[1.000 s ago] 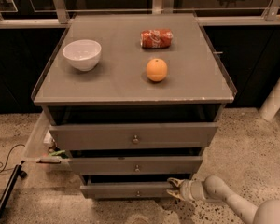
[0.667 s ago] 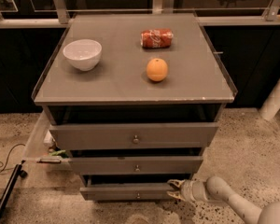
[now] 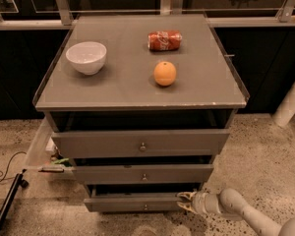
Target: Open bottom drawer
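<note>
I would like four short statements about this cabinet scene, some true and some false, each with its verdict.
1. The white round bowl stands on the grey cabinet top, towards the left of the picture. True.
2. The red soda can stands upright. False: it lies on its side.
3. The robot's pincer is at the right end of the bottom grey drawer front. True.
4. The round orange fruit lies inside the bowl. False: it rests on the cabinet top, apart from the bowl.

Dim overhead light, dark drawer gaps [image 3: 137, 120], claw [image 3: 186, 201] at right of bottom drawer [image 3: 128, 203]
</note>
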`<state>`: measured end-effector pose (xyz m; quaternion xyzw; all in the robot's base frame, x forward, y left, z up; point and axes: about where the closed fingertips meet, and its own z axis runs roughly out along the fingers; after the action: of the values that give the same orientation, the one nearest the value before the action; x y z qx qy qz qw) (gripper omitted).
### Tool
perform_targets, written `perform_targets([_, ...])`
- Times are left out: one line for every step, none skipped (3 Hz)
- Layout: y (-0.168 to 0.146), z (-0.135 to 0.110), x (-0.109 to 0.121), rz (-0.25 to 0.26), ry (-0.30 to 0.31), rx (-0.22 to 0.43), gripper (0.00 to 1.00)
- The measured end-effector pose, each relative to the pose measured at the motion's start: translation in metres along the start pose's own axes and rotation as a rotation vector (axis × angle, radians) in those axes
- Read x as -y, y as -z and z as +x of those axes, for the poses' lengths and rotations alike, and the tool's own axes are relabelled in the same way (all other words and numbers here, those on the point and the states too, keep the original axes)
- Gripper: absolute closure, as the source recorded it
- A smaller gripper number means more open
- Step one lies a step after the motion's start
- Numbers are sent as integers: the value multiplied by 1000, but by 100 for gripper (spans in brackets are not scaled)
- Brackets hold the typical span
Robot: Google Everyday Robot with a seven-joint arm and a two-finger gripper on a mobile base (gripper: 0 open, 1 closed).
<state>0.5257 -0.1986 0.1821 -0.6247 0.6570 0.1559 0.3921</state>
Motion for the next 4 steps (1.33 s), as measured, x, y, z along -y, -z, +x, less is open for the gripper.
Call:
perform_targets([0,0,0,0,0,0,58])
perform_targets([0,0,0,0,0,0,34])
perform_targets([0,0,0,0,0,0,11])
perform_targets([0,0,0,-1,0,0,0])
